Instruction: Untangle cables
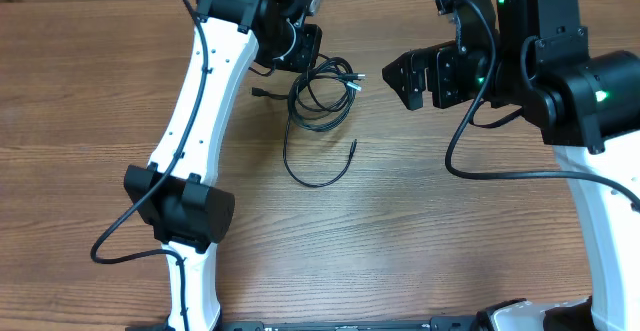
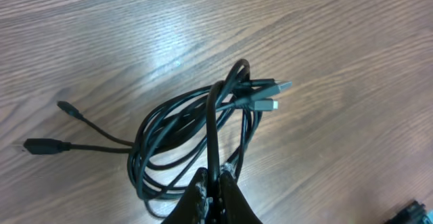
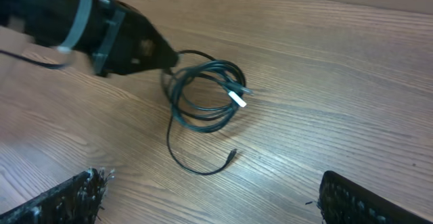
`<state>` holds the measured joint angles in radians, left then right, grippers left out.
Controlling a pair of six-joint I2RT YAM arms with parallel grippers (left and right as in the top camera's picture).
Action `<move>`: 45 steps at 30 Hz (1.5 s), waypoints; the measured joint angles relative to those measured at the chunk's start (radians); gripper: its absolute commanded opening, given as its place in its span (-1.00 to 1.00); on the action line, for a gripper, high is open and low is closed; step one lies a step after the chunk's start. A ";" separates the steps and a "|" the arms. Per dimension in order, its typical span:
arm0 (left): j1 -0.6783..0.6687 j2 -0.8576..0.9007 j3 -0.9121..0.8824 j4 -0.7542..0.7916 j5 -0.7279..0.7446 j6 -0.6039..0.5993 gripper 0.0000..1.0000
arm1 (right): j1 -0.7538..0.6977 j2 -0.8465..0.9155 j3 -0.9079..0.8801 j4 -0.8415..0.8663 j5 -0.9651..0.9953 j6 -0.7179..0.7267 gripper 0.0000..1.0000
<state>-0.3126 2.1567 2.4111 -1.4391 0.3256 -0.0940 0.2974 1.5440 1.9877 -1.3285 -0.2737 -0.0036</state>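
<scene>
The cables hang as a tangled coil of thin black cords above the wooden table, with plug ends at the right and a loose end curving down to a small plug. In the left wrist view the coil shows two plugs and two more at the left. My left gripper is shut on one strand of the cables at the coil's far side. My right gripper is open and empty, to the right of the coil. The coil also shows in the right wrist view.
The bare wooden table stretches all around. The left arm runs down the left side. The right arm's body and its thick black wire sit at the right.
</scene>
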 measured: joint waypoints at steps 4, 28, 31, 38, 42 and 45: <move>-0.001 0.000 0.128 -0.114 -0.004 0.004 -0.92 | 0.000 0.033 0.000 -0.006 -0.019 -0.050 1.00; -0.183 -0.188 0.366 -0.253 0.037 0.023 -0.92 | 0.000 0.116 0.000 0.084 -0.203 -0.538 0.32; -0.183 -0.210 0.366 -0.253 0.026 0.023 -0.92 | 0.001 0.116 0.000 0.084 -0.212 -0.543 -0.03; -0.183 -0.240 0.367 -0.252 -0.038 0.023 -0.92 | 0.008 0.116 0.000 0.086 -0.232 -0.548 -0.93; -0.183 -0.240 0.367 -0.252 -0.087 0.019 -0.92 | 0.007 0.116 0.000 0.089 -0.232 -0.548 -0.93; -0.182 -0.240 0.367 -0.252 -0.167 0.010 -0.92 | 0.007 0.116 0.000 0.118 -0.231 -0.537 -0.93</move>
<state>-0.4950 1.9167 2.7781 -1.6909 0.1581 -0.0837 0.3042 1.6600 1.9873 -1.2102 -0.5045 -0.5411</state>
